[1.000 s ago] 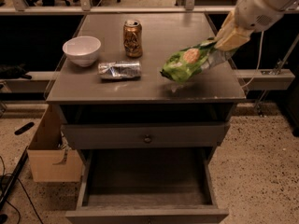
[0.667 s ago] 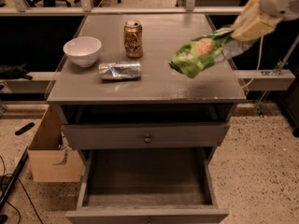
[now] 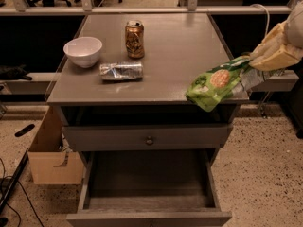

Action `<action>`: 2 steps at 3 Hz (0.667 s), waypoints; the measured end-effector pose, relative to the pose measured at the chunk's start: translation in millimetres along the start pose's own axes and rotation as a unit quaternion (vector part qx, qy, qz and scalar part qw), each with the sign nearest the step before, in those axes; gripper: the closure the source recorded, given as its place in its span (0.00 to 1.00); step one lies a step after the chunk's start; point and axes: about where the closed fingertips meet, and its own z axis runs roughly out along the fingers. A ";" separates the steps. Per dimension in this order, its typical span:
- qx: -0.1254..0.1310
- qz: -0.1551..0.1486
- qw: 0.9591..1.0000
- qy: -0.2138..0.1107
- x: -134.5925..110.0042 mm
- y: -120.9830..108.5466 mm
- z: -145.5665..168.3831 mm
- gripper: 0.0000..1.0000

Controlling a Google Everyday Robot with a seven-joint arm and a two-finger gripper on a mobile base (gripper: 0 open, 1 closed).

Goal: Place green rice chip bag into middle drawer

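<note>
**Camera view: the bag has come to the right corner**

The gripper is at the far right side, just past the right edge of the cabinet. It is pinched shut on one end of the green chip bag. The bag hangs in the air, tilted, with its low end over the near right corner of the cabinet top. I cannot tell if the bag touches the top.

A moment ago the gripper was farther back, and the bag floated over the right side of the top. Now both are nearer and a bit more to the right.

The middle drawer is pulled out, and the bag is not in it. The drawer above it is shut.

The white bowl, the can and the silver packet sit on the left side of the top, where they were before. A cardboard box stands on the floor to the left.
</note>
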 end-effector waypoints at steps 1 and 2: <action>0.000 0.000 1.000 0.000 -0.4 0.0 0.6 1.00; 0.005 0.008 1.000 -0.020 1.1 24.4 9.4 1.00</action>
